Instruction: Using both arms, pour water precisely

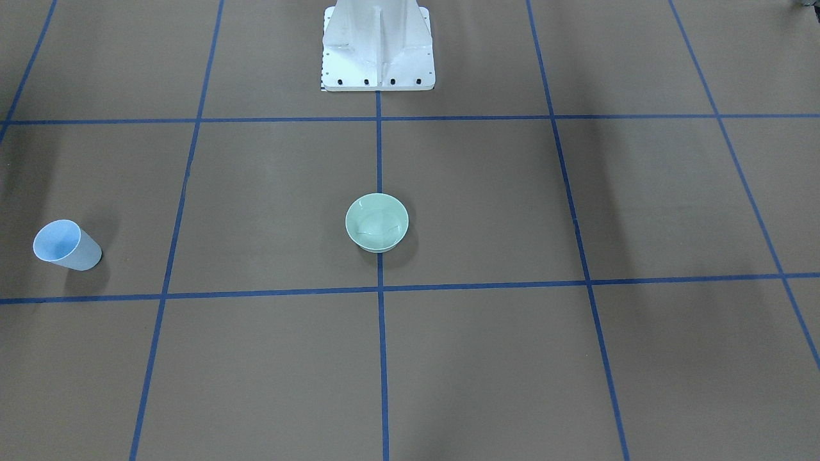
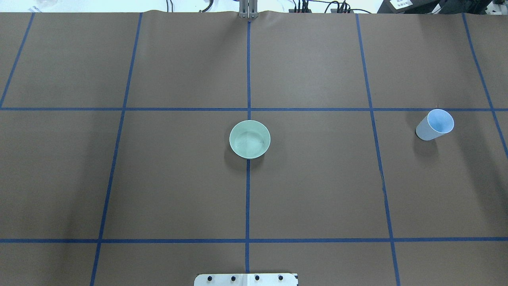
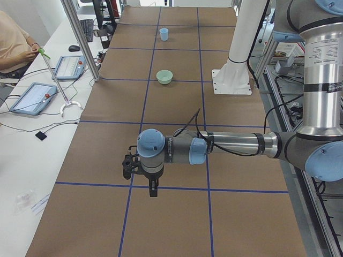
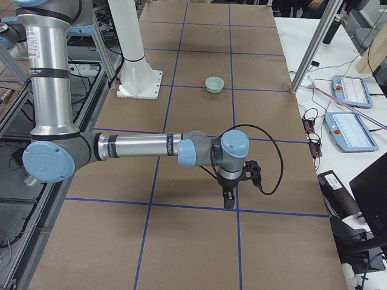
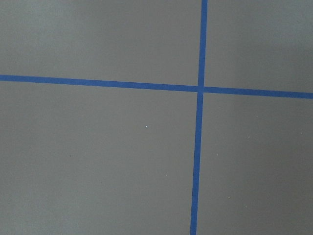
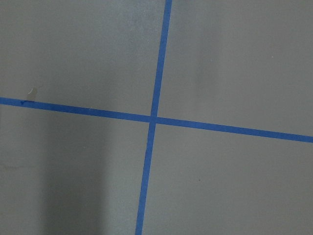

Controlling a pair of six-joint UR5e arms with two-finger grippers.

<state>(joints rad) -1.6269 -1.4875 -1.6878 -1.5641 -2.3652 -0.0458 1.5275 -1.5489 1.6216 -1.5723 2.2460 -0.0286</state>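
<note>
A pale green bowl [image 2: 249, 139] stands at the table's middle on a blue tape line; faint glints inside it may be the water. A light blue cup [image 2: 435, 124] stands upright far out on my right side, also seen as the cup [image 1: 66, 244]; I cannot tell what it holds. The arms show only in the side views. My left gripper [image 3: 153, 190] points down over the mat far from the bowl [image 3: 164, 76]. My right gripper [image 4: 229, 199] hangs likewise. Whether either is open or shut, I cannot tell. Both wrist views show only mat and tape.
The white bolted pedestal [image 1: 378, 48] stands behind the bowl. A brown mat with blue tape grid [image 2: 247, 198] covers the table. A side bench carries control tablets [image 3: 32, 97] and cables, with a seated person [image 3: 13, 43] and a metal post [image 3: 80, 40].
</note>
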